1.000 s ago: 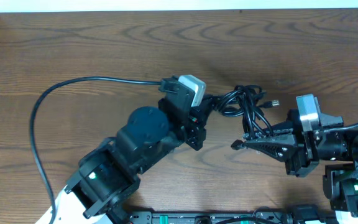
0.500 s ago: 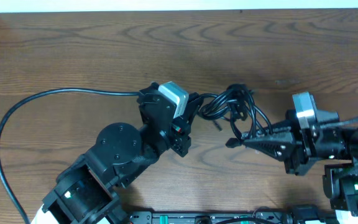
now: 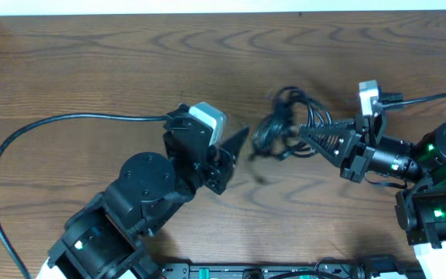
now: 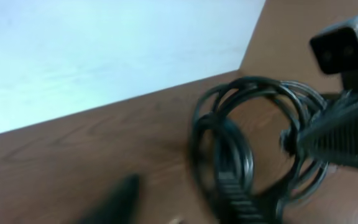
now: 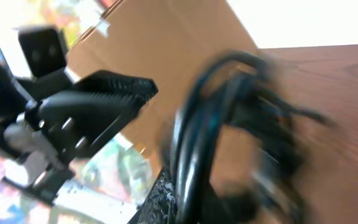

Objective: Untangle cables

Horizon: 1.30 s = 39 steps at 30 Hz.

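No readable text, labels, numbers, signs

Blurred black cables (image 5: 194,155) up close (left tool (image 5: 124,112) just beyond), wooden table (image 5: 347,81) behind.

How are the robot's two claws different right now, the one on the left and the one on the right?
The left gripper has its jaws apart with nothing between them; the right gripper is pinched shut on the cables. The left gripper points right and stops just short of the bundle, while the right gripper points left with its tip inside the loops. Both are black, have two pointed fingers, and face each other over the table.
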Each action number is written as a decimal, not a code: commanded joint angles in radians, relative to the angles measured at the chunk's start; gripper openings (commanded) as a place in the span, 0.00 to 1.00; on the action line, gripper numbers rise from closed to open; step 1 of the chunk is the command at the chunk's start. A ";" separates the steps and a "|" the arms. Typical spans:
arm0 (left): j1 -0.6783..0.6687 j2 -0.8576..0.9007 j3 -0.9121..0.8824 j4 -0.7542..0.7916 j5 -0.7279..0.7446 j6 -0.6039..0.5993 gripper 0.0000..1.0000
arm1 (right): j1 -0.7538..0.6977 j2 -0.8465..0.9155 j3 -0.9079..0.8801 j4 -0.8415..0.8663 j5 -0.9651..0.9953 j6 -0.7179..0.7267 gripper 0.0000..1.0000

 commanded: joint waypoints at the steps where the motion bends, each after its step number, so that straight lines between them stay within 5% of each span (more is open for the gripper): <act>1: 0.006 -0.014 0.006 -0.043 -0.032 -0.001 0.94 | 0.002 -0.006 0.013 0.034 0.066 0.023 0.01; 13: 0.006 0.023 0.006 -0.184 0.026 -0.415 0.99 | 0.003 -0.006 0.013 0.136 0.204 0.248 0.01; 22: 0.006 0.109 0.006 -0.026 0.218 -0.296 0.98 | 0.003 -0.006 0.013 0.245 0.208 0.413 0.01; 39: 0.006 0.195 0.006 0.041 0.080 -0.163 0.98 | 0.003 -0.006 0.013 0.246 0.066 0.427 0.01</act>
